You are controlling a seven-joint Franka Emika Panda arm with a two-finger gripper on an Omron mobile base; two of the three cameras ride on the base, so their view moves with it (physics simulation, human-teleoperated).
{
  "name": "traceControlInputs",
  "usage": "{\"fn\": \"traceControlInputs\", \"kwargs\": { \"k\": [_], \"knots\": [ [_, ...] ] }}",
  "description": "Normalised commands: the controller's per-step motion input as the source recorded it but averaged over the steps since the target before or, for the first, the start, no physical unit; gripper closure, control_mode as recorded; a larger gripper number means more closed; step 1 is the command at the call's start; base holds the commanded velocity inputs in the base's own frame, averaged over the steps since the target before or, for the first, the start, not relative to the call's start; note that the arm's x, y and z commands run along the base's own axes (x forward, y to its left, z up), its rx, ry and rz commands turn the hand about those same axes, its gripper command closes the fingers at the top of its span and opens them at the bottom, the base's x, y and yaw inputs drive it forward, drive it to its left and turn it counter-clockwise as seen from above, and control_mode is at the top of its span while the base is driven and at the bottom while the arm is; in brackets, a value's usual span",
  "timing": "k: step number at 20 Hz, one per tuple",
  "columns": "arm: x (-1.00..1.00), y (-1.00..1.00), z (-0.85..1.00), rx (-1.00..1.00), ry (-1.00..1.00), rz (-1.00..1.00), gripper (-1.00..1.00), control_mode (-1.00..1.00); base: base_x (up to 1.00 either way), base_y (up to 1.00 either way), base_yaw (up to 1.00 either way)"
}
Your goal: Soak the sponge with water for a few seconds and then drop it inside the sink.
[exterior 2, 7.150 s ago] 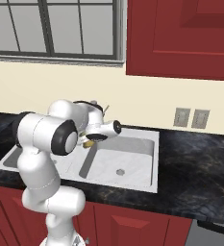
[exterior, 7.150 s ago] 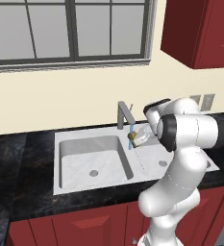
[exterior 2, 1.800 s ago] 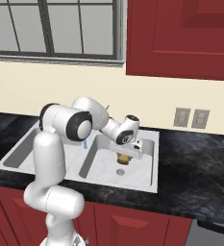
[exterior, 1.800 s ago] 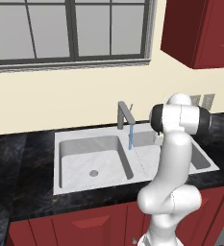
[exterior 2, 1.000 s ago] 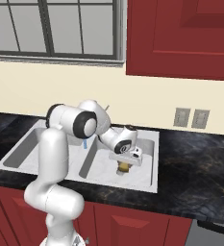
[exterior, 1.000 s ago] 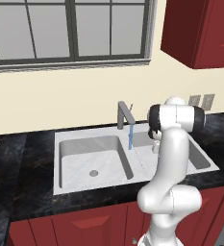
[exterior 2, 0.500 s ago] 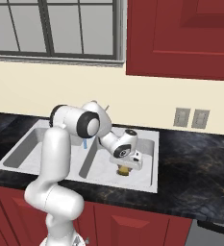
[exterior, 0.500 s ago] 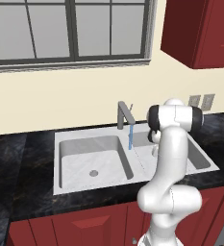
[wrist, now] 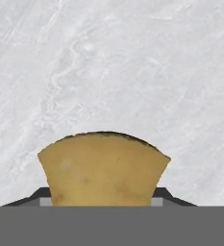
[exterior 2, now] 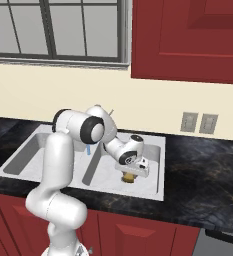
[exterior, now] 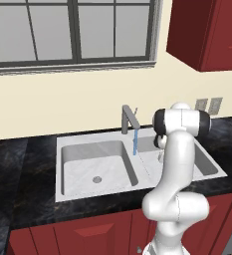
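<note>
A: Claw [exterior 2: 130,176] state?
B: Clamped on the sponge [wrist: 104,168], pointing down inside the right basin of the sink [exterior 2: 155,192].
A: Is the sponge touching the basin floor?
B: Can't tell. From the hand it's yellow-olive, wedged between the fingertips with marbled basin floor behind it.
A: Water?
B: Blue stream of water [exterior: 135,142] falls from the grey tap [exterior: 129,118], left of the claw and apart from it.
A: Surroundings?
B: Black worktop [exterior 2: 203,190], red cabinets below.
</note>
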Motion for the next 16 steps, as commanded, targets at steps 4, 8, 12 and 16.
{"fn": "traceControlInputs", "kwargs": {
  "k": [4,8,12,16],
  "knots": [
    [0.00,0.00,0.00,0.00,0.00,0.00,1.00,-1.00,0.00,0.00,0.00],
    [0.00,0.00,0.00,0.00,0.00,0.00,-1.00,-1.00,0.00,0.00,0.00],
    [-0.03,0.00,0.00,0.00,0.00,0.00,-1.00,-1.00,0.00,0.00,0.00],
    [-0.20,-0.01,0.15,0.00,0.00,-0.02,-1.00,-1.00,0.00,0.00,0.00]
  ]
}}
